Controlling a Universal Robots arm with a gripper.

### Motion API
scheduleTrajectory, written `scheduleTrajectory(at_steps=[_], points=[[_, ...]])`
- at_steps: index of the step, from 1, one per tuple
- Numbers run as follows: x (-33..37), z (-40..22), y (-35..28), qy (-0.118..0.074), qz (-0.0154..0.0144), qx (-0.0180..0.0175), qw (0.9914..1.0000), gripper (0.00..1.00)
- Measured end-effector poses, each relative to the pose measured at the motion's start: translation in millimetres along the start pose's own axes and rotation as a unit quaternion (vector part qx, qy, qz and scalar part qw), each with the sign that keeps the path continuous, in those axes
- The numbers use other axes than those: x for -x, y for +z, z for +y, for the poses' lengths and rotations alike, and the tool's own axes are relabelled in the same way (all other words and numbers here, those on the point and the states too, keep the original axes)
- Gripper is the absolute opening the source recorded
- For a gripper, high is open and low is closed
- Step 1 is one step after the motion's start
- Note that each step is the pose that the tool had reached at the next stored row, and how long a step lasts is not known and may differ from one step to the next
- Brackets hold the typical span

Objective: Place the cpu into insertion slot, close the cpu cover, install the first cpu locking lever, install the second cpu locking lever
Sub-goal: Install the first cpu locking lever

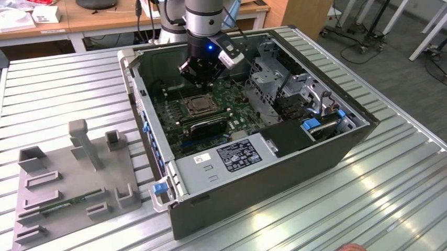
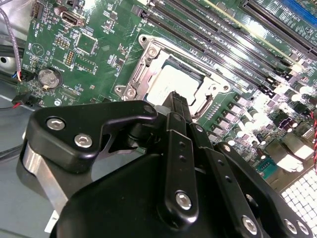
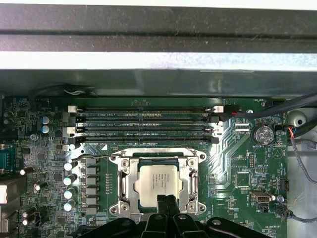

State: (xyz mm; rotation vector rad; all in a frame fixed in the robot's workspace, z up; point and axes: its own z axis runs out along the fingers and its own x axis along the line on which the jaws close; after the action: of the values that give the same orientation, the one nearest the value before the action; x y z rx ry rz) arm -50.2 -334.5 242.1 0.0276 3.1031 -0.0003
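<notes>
sitting flat in the insertion slot (image 2: pixel 195 74): the cpu (image 3: pixel 159 181), shiny grey top up, with the cpu cover (image 3: pixel 126 183) looking down around it like a thin metal frame. tool (image 3: pixel 165 201) right at one edge of the chip, tips pressed together, nothing pinched between them, maybe touching, hard to tell. probably light and stiff, that little chip, but slippery on top and easy to hurt underneath, so best held by its side edges, never squeezed hard. thin cover too, best pushed on its flat bars. all on a green board (image 3: pixel 237 163) deep inside an open computer box (image 1: pixel 279 172), walls close by, long black memory slots (image 3: pixel 143 121) just beside. box resting on a ribbed metal desk (image 1: pixel 391 198) near a grey holder tray (image 1: pixel 70 183), bare floor (image 1: pixel 391 47) beyond
</notes>
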Motion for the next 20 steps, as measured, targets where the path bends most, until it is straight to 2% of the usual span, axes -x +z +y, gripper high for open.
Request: scheduleTrajectory(at_steps=[6, 9, 13, 20], points=[[-0.6, 0.0, 0.0, 0.0, 0.0, -0.0002, 1.0, 0.11], [-5.7, -0.1, -0.2, 0.0, 0.0, -0.0002, 1.0, 0.11], [-17.9, -0.3, -0.6, 0.0, -0.0005, -0.0002, 1.0, 0.11], [-44.4, -0.8, -1.2, 0.0, -0.0015, -0.0001, 1.0, 0.11]])
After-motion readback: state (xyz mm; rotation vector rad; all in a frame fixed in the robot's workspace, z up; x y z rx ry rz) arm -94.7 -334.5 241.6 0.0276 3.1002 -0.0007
